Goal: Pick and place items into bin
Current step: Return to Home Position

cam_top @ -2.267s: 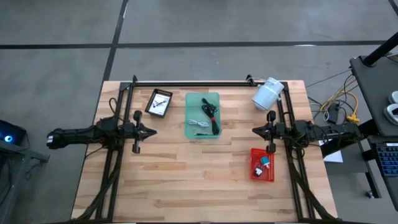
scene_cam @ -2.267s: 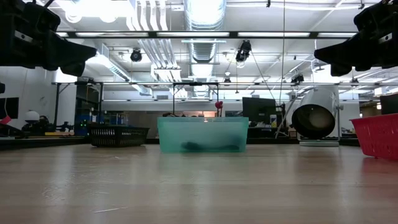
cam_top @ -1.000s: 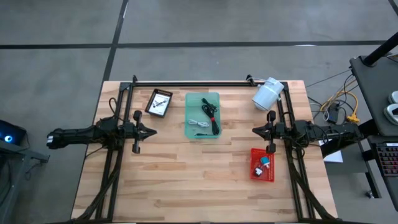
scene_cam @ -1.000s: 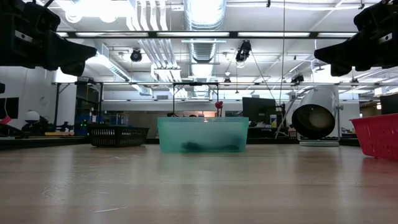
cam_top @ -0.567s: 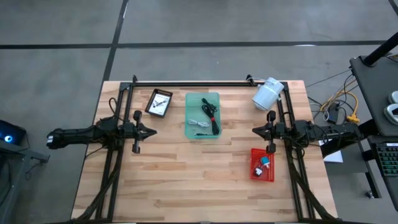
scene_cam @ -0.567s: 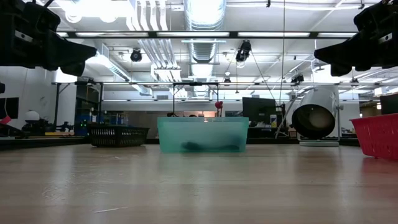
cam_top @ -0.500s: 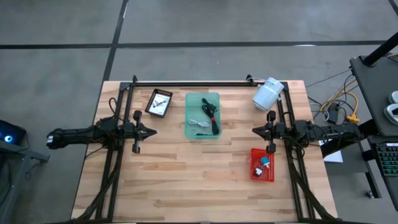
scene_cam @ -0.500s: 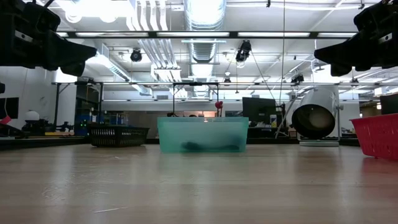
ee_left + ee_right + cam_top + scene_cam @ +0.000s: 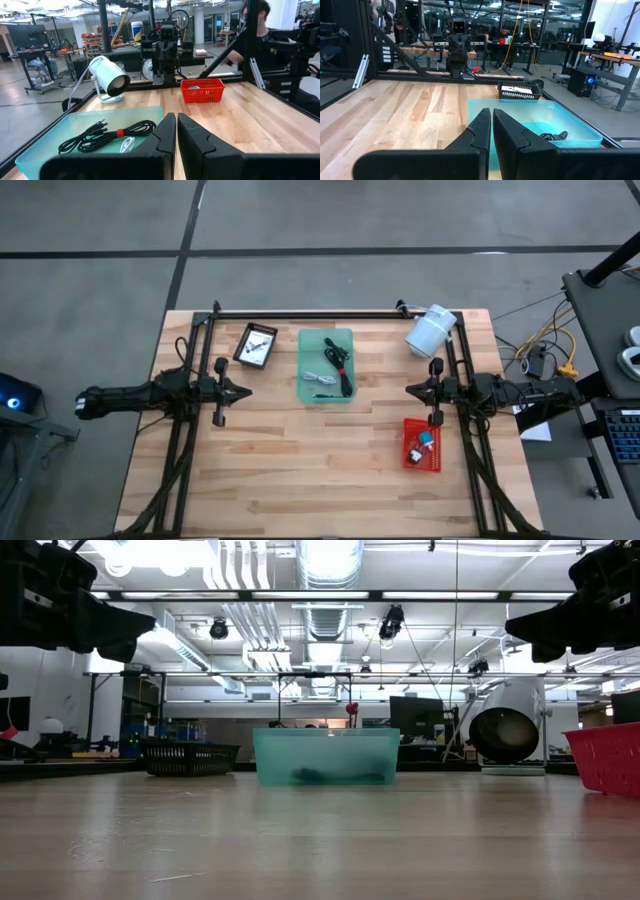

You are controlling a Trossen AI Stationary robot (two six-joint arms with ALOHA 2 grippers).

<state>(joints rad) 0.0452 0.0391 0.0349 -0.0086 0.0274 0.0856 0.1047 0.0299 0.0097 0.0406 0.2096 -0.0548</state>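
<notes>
Packets (image 9: 258, 344) in black bin (image 9: 251, 363), print illegible.

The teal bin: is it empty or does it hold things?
Not empty: the teal bin holds a black cable and a pale cable.

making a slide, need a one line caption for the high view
Left gripper and right gripper shut, facing each other across the wooden table, black cables in the teal bin.

Cables (image 9: 340, 366) (black and pale) lie in the green bin (image 9: 311, 345).
</notes>
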